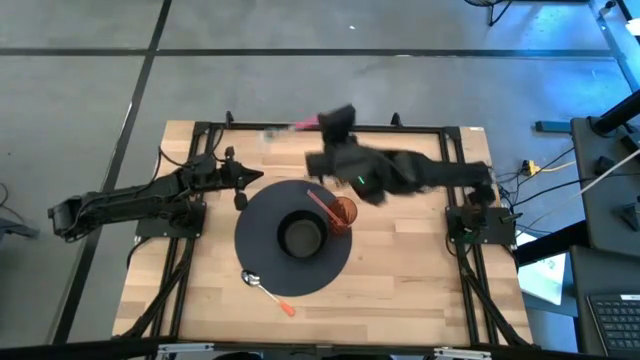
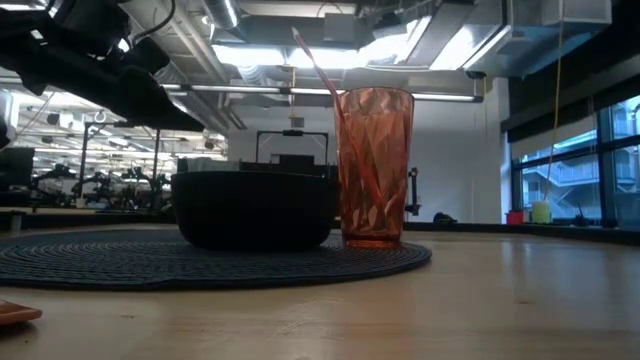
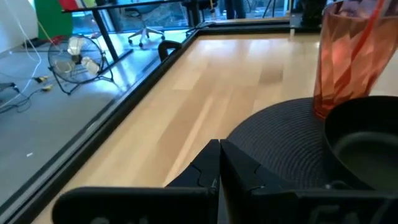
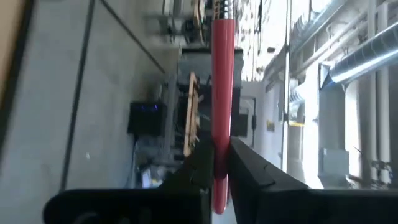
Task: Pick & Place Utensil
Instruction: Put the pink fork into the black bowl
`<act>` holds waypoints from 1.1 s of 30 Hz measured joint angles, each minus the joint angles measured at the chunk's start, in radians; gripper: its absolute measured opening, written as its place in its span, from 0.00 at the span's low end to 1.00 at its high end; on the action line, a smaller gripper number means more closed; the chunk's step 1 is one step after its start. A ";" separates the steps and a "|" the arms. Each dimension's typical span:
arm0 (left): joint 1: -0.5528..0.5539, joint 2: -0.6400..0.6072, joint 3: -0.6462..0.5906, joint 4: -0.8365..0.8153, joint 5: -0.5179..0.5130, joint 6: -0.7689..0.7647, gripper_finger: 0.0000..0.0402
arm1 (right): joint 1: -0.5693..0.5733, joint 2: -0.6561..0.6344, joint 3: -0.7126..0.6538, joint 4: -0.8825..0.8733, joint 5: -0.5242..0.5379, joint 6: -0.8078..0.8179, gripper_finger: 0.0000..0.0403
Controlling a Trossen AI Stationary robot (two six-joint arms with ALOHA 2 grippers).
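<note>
Reaching over the table's far edge, right pincer (image 1: 322, 122) clamps red-handled utensil (image 1: 300, 125)

In the high view the right pincer (image 1: 338, 120) and the red-handled utensil (image 1: 290, 127) it grips are smeared by motion blur, so the utensil's head cannot be made out. In the right wrist view that handle runs off the picture's edge. The low view cuts off an orange handle (image 2: 15, 314) at the edge.

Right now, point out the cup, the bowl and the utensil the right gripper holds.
cup (image 2: 375, 170), low view, middle of its faceted wall
bowl (image 1: 300, 235), high view, its inside
utensil (image 4: 222, 93), right wrist view, red handle above the fingers
</note>
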 joint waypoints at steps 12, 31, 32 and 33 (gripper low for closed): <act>-0.052 -0.001 0.000 0.011 0.074 -0.058 0.01 | 0.169 -0.090 0.000 -0.218 -0.099 0.488 0.07; -0.058 -0.001 0.000 0.011 0.060 -0.044 0.01 | 0.064 -0.034 -0.192 -0.389 -1.401 1.762 0.07; -0.058 -0.001 0.000 0.013 0.052 -0.044 0.01 | 0.069 -0.034 -0.219 -0.381 -1.424 1.801 0.07; -0.058 -0.001 0.000 0.015 0.042 -0.043 0.01 | 0.075 -0.034 -0.247 -0.380 -1.434 1.845 0.07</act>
